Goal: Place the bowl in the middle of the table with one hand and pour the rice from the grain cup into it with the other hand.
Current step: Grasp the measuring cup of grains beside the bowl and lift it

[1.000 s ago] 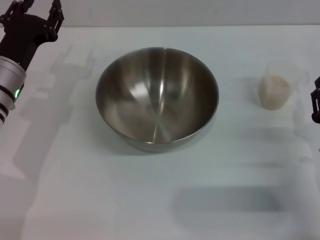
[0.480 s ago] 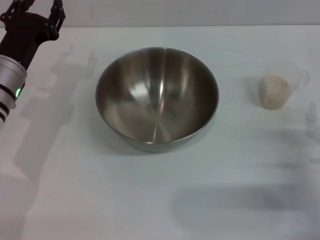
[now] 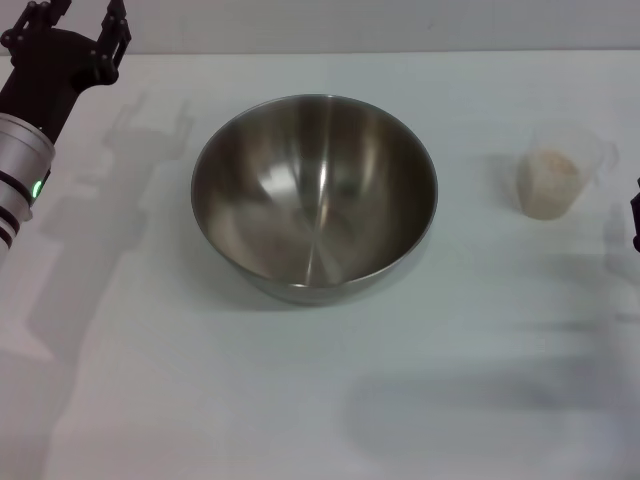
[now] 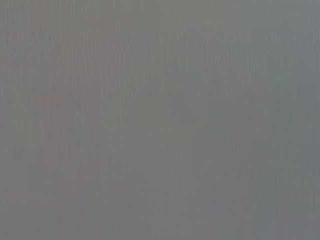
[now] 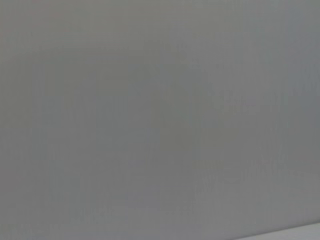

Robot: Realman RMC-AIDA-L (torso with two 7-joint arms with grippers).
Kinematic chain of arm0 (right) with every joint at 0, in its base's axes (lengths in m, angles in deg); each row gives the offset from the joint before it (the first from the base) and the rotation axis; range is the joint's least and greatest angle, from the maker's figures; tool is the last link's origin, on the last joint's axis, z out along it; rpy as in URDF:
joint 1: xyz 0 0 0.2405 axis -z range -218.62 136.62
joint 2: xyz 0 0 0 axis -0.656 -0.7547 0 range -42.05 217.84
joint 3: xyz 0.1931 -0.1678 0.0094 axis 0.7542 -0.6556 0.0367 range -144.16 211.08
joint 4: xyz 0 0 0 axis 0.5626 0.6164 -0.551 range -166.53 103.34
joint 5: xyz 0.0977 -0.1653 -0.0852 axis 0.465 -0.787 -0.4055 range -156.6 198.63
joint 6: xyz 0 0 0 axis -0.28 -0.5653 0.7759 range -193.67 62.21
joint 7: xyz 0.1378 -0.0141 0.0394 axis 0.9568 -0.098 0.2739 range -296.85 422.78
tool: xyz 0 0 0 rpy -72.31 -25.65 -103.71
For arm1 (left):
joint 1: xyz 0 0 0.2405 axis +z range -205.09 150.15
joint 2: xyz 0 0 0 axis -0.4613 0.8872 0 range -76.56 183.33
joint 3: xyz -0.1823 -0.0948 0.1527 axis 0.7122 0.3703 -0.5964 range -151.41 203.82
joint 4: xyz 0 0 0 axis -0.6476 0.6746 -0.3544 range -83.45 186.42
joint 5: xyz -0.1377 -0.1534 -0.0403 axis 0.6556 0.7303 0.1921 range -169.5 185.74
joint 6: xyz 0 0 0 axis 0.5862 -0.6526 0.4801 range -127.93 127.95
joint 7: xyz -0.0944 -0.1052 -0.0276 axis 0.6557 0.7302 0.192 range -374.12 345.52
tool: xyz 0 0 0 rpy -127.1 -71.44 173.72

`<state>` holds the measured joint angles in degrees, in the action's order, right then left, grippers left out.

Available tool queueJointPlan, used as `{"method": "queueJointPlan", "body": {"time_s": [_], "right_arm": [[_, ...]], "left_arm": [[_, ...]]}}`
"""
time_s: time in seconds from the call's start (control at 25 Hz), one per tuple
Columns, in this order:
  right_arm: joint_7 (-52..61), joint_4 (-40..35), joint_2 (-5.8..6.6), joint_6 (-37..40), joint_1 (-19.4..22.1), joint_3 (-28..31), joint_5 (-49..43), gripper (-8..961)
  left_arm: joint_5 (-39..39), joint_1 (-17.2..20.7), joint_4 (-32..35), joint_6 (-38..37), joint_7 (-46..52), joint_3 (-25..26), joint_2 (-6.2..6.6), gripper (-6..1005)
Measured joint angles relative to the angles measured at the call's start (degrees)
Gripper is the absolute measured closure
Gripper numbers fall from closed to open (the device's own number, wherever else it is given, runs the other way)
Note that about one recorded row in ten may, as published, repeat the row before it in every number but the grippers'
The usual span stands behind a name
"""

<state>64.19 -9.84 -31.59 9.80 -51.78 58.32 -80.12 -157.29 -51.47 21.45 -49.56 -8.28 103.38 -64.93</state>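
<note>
The bowl (image 3: 314,195) sits upright near the middle of the worktop (image 3: 300,400), empty inside, so the placing step looks done and the pouring step is the one in hand. The grain cup (image 3: 556,183) stands upright well to the right of the bowl, apart from it, with the rice (image 3: 548,188) filling its lower part. The left gripper (image 3: 75,28) hangs at the far left corner, well clear of the bowl, its jaws spread and holding nothing. Only a dark sliver of the right gripper (image 3: 635,222) shows at the right edge, just beside the cup; whether its jaws are spread or closed cannot be told. The next move calls for that arm to close around the cup's wall, lift it level, carry it over the bowl and tip. Only the head view shows any of this; both wrist views show plain grey, with no object visible.
</note>
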Motion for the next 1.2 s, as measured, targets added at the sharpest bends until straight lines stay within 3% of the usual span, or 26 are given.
{"method": "queueJointPlan", "body": {"time_s": [1.2], "right_arm": [[0.5,-3.0,0.18,-5.9,-3.8,0.6,0.2,506]], "left_arm": [[0.0,-0.2,-0.4,-1.6,-0.7,-0.3,-0.07,409]]}}
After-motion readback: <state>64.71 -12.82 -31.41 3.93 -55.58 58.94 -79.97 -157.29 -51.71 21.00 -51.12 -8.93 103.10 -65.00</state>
